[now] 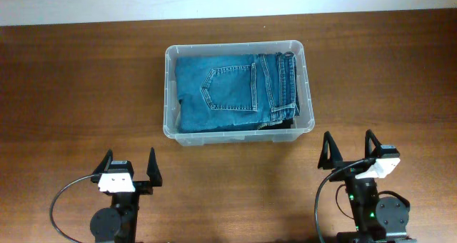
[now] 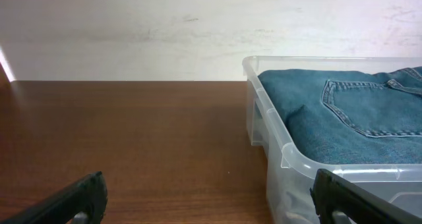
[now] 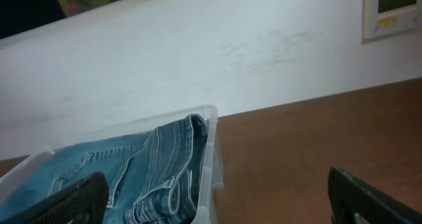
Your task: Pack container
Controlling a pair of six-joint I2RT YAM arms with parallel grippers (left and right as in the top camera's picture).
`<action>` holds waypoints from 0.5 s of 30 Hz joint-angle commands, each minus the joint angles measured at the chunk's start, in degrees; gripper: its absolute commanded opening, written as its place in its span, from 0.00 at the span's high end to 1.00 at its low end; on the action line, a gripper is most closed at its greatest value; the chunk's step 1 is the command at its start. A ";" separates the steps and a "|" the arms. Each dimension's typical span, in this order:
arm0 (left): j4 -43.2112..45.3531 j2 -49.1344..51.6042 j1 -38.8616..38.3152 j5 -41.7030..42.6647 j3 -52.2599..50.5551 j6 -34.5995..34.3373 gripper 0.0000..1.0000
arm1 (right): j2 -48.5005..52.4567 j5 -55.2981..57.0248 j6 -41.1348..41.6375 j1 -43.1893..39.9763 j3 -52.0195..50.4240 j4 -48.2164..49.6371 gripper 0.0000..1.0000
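Observation:
The clear plastic container (image 1: 307, 86) stands at the middle back of the table, filled with folded blue jeans (image 1: 228, 89) whose back pocket faces up. The left wrist view has the container (image 2: 290, 155) on its right with the jeans (image 2: 343, 115) inside. In the right wrist view the container (image 3: 210, 151) and the jeans (image 3: 151, 168) lie at lower left. My left gripper (image 1: 129, 164) hangs open near the front left, well short of the bin. My right gripper (image 1: 350, 149) is open at the front right, just off the bin's near right corner. Both hold nothing.
The brown wooden table (image 1: 71, 93) stretches bare to the left and right of the bin. A white wall (image 2: 132, 26) runs along its far edge. A wall panel (image 3: 392, 10) shows at the top right of the right wrist view.

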 commanded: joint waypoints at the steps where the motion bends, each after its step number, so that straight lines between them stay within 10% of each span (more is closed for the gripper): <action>1: -0.04 -0.33 0.35 0.59 -0.35 0.70 0.01 | -2.93 -0.35 -0.81 0.52 -2.38 0.31 0.02; 15: -0.04 -0.33 0.35 0.59 -0.35 0.70 0.01 | -4.66 -0.81 -0.79 -2.73 -8.96 4.92 0.01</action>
